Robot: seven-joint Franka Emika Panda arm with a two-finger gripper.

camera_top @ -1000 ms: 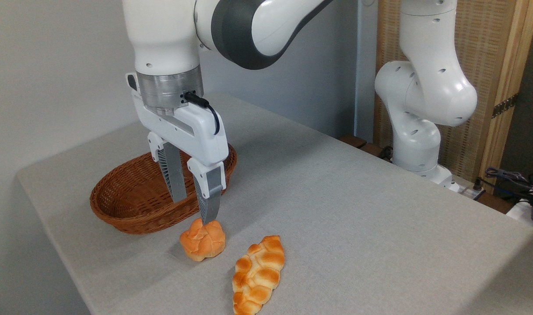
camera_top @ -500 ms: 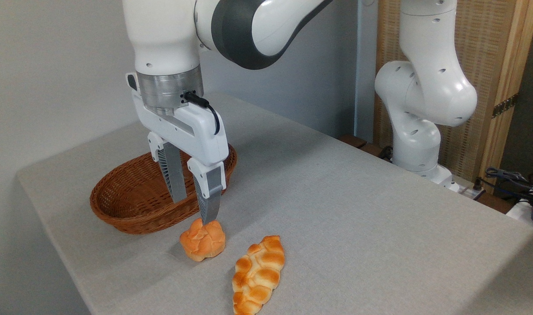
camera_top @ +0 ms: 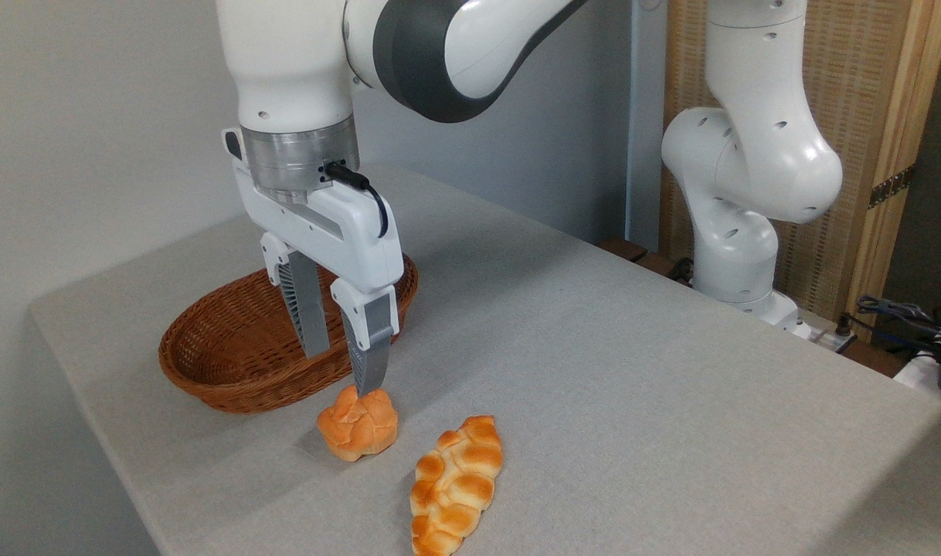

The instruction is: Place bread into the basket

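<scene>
Lying nearest the camera, the bread (camera_top: 455, 486) rests flat on the grey table (camera_top: 633, 386), its length running towards the front edge, untouched by anything. Just beyond the bread and to its left sits the small round roll (camera_top: 358, 423), close beside it but not touching. Above that roll, farther from the bread, hangs the gripper (camera_top: 345, 369), pointing down with its fingers spread apart and nothing between them; one fingertip (camera_top: 370, 378) looks to be right at the roll's top, though contact cannot be told. Farther from the bread still, behind the fingers, the basket (camera_top: 231, 386) lies with nothing visible in it.

The step in hand looks like the approach before any grasp. The claw seems lined up with the roll, so the next move probably calls for shifting right and forward over the bread, descending across its narrow width, then closing.

No brand, label or writing can be read anywhere.
</scene>
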